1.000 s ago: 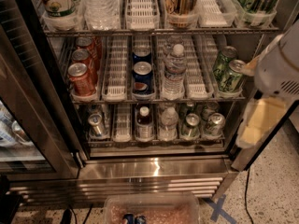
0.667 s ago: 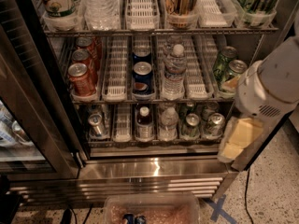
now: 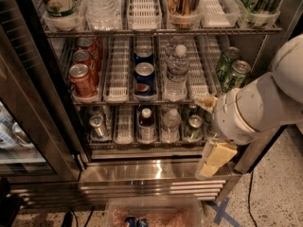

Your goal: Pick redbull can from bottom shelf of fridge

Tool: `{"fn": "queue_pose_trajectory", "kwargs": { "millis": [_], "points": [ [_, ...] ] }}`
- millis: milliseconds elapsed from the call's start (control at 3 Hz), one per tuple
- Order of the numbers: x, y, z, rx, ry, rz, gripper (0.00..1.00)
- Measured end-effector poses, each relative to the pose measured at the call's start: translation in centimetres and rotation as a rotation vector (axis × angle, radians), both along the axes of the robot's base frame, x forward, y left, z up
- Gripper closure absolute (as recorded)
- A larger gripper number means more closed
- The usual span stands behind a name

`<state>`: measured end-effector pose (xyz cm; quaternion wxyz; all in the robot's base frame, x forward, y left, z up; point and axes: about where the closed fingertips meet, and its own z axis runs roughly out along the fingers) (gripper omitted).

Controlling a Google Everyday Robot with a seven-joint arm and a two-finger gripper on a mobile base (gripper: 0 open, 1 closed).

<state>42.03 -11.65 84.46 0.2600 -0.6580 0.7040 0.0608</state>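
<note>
The gripper [image 3: 215, 159] has come left and lower, near the shelf's [image 3: 118, 144] right end, well apart from the can [image 3: 98, 125]; open or shut, I cannot tell.

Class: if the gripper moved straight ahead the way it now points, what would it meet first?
The gripper, low at the right of the fridge, points down and slightly left. It would likely meet the steel ledge below the bottom shelf first, not the redbull can; depth unclear.
</note>
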Motion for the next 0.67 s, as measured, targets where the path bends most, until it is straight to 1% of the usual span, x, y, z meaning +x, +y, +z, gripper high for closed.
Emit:
{"fn": "queue_pose_trajectory", "kwargs": {
  "millis": [333, 667],
  "points": [
    [0.0, 0.0, 0.0, 0.0, 0.0, 0.0, 0.0],
    [0.9, 1.3, -2.0, 0.04, -0.026, -0.01, 0.0]
  ]
}}
